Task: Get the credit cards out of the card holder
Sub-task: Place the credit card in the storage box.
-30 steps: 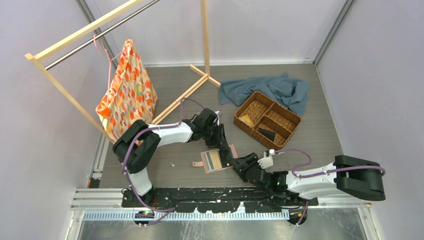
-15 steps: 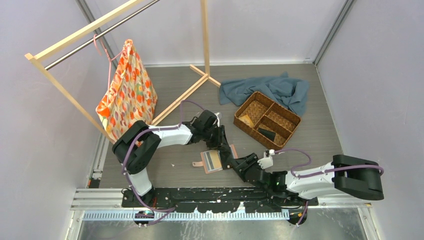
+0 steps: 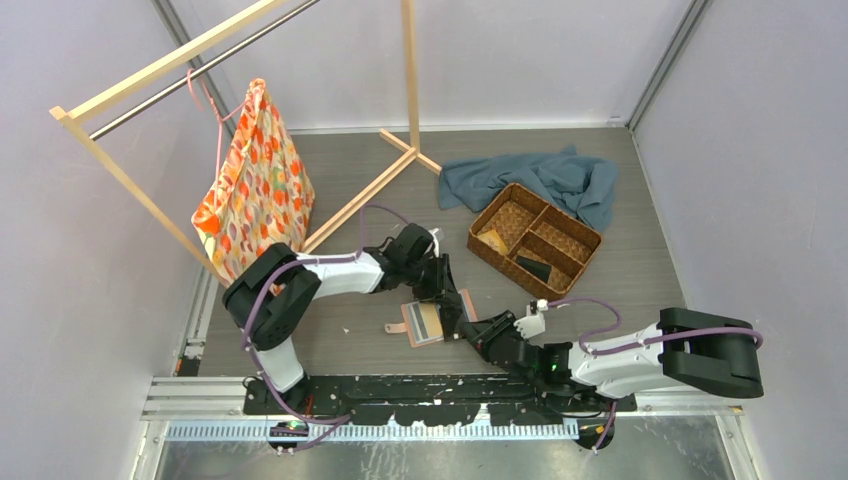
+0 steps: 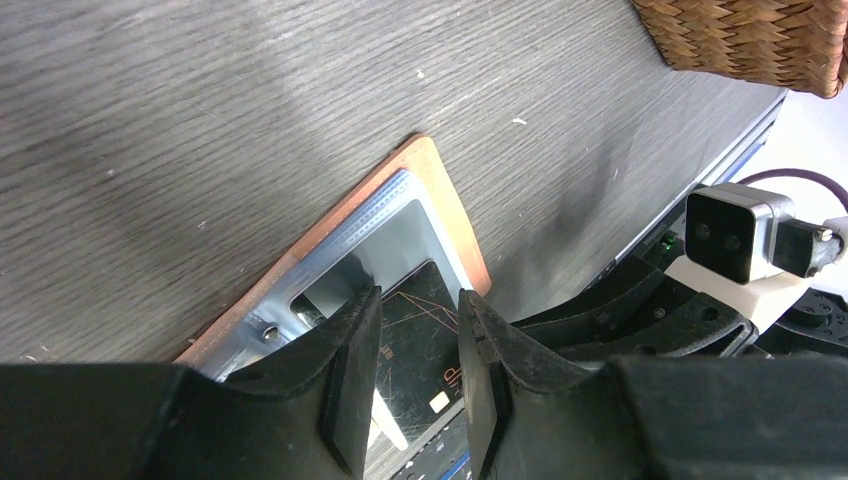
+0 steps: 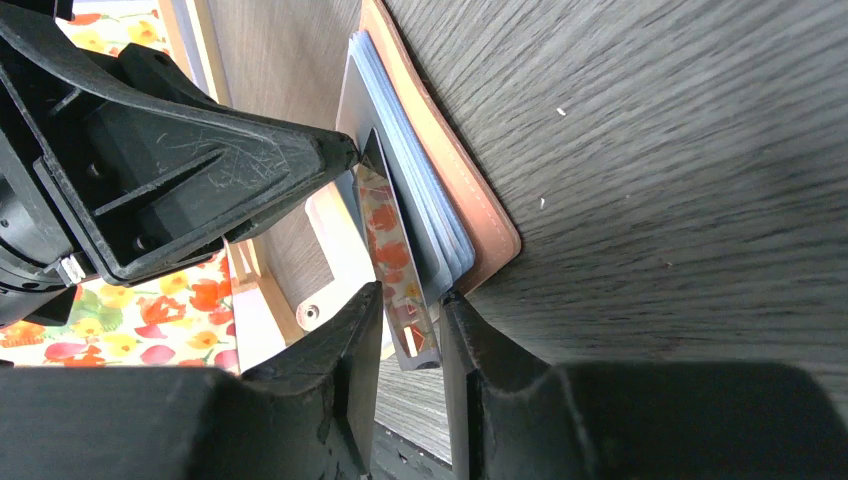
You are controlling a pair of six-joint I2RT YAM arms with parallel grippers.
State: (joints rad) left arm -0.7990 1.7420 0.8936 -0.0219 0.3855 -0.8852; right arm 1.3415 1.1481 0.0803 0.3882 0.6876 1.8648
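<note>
The salmon-pink card holder [image 3: 425, 322] lies open on the table, grey slots facing up. My left gripper [image 3: 447, 295] presses its open fingertips onto the holder [image 4: 440, 190], with a black credit card [image 4: 420, 330] flat beneath the gap of the left gripper [image 4: 420, 295]. My right gripper [image 3: 468, 328] is at the holder's right edge [image 5: 460, 170]. A glossy credit card [image 5: 395, 250] sticks out of a slot, its end between the jaws of the right gripper [image 5: 412, 293]. A gap shows on the card's left side; on the right it sits close against the finger.
A brown woven basket [image 3: 575, 232] stands behind on the right; a tan card [image 3: 492, 240] and a dark one [image 3: 535, 268] lie in it. A blue cloth [image 3: 550, 175] lies past it. A floral bag [image 3: 255, 185] hangs on the wooden rack [image 3: 410, 70].
My right gripper has stayed at the holder's edge and its jaws have narrowed around the protruding card. The left gripper stays pressed on the holder.
</note>
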